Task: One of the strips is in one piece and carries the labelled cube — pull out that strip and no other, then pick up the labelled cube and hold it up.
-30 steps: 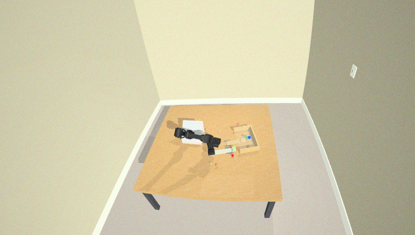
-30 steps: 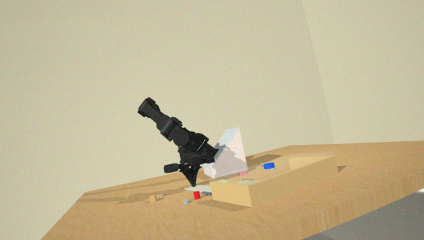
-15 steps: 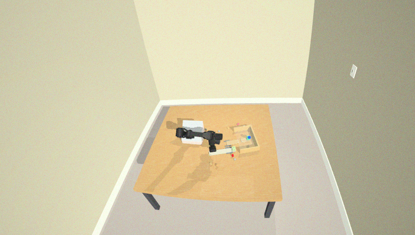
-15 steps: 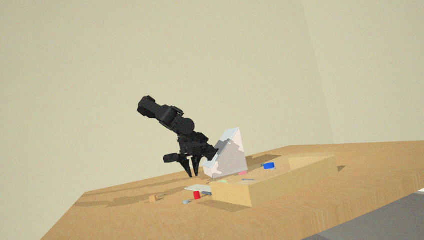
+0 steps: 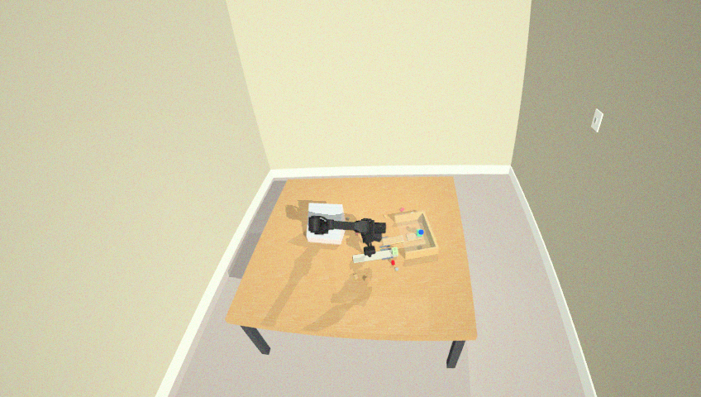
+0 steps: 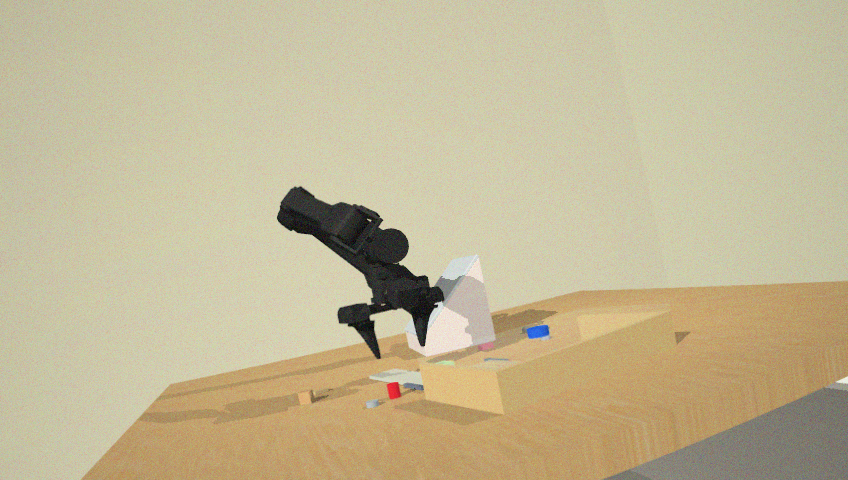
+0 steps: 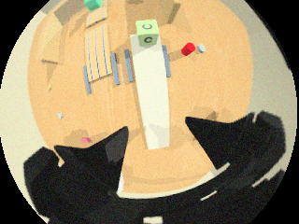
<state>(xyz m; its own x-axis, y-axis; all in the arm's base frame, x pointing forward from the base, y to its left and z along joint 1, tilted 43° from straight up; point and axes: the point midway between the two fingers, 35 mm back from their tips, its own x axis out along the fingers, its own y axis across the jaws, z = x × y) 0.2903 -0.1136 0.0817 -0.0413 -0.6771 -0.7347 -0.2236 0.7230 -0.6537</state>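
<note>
I use the wooden tray (image 5: 423,253) as my landmark on the desk (image 5: 344,304). My tool (image 6: 395,342) hangs above the desk on the side of the tray that faces the arm's white base block (image 5: 326,210). Its two dark fingers are spread almost as wide as they go, with nothing between them. In the wrist view, the near end of the pale unbroken strip (image 7: 151,96) lies on the desk in the gap between the fingers. The exterior view shows the fingertips raised off the desk, so they are not touching the strip.

The strip runs from that near end toward the tray, and the labelled cube (image 7: 149,32), light green with a dark mark on top, sits on its far end, just outside the tray's open side. Beside this strip, closer to the tray's middle, lies a second strip (image 7: 99,50) cut into several slats. A darker green cube (image 7: 92,2) sits beyond its far end, inside the tray.

A blue disc (image 6: 537,331) rests deeper in the tray. A small red cylinder (image 6: 393,390) and a little grey piece (image 6: 372,403) stand on the desk just outside the tray, near the labelled cube. A small tan block (image 6: 305,396) sits farther out from the tray.
</note>
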